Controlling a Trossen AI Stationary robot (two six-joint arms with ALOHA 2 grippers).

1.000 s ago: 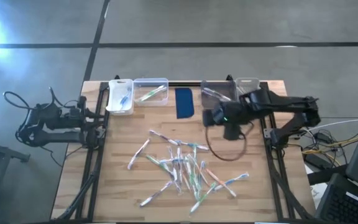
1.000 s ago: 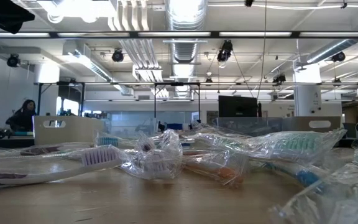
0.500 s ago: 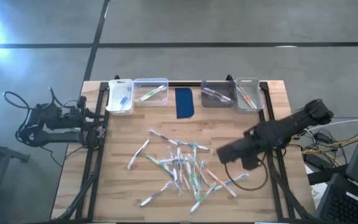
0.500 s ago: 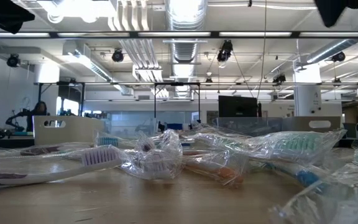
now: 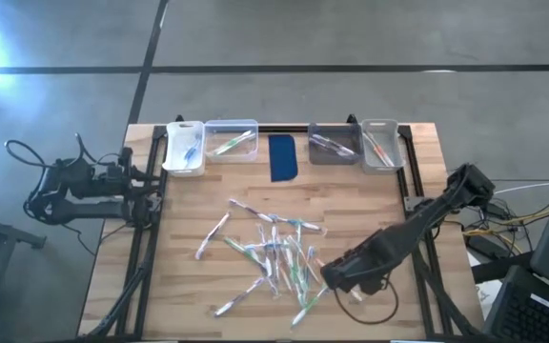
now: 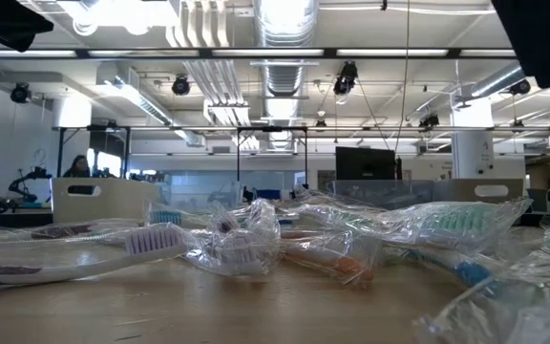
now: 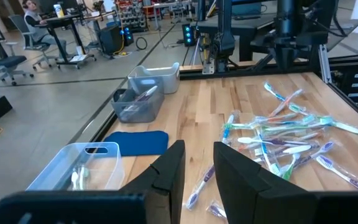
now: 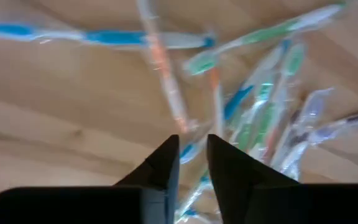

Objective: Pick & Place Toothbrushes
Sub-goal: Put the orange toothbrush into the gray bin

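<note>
The toothbrushes [image 5: 274,255], thin sticks in clear wrappers with blue, green, pink and orange accents, lie in a loose heap on the middle of the wooden table [image 5: 189,286]. The low view shows them close up [image 6: 256,239]. My right gripper [image 5: 336,276] hangs over the heap's right near edge, pointing steeply down. Its wrist view shows the right gripper [image 8: 193,144] open by a narrow gap above orange and blue brushes [image 8: 166,81], with nothing between the fingers. My left gripper [image 7: 197,155] waits at the table's left edge, open by a narrow gap and holding nothing.
Along the far edge stand a white bin [image 5: 184,148], a clear bin [image 5: 231,141], a dark blue pad [image 5: 283,157], a grey bin [image 5: 334,143] and another white bin [image 5: 379,143], some with brushes inside. Bare wood lies left of and near the heap.
My right gripper has swung from the far bins toward the table's near edge and come down over the right side of the toothbrush heap, tipping to point more steeply down. The toothbrushes have not moved.
</note>
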